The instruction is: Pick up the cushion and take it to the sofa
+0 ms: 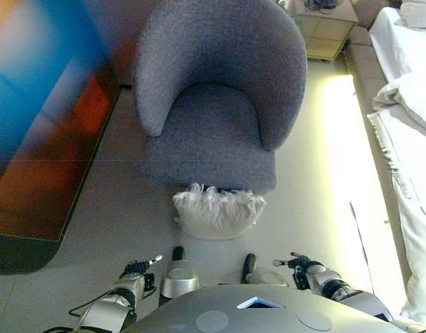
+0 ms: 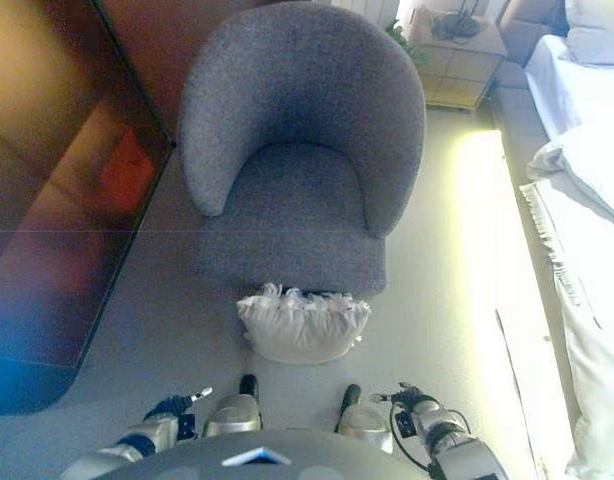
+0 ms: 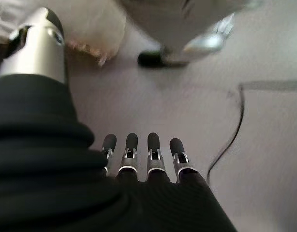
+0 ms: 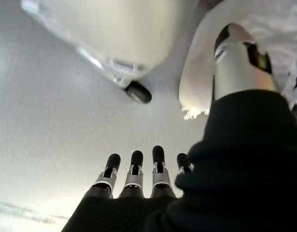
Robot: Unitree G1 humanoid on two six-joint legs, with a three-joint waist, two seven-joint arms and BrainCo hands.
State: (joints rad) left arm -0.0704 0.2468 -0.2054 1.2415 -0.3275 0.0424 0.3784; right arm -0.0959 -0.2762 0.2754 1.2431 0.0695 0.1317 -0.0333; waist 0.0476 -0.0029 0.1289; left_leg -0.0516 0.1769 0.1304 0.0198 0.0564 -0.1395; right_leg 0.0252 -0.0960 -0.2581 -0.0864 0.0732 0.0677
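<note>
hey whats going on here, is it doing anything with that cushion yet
Not yet. The white cushion lies on the floor against the front of the grey armchair, right before the robot. The left hand and right hand hang low at its sides, fingers straight, holding nothing and not touching the cushion. A bed runs along the right, with a small cabinet beyond the chair. The pickup has not begun.

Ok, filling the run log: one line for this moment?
cushion: on floor against armchair front | left hand: open, empty | right hand: open, empty | pick-up: not begun
</note>
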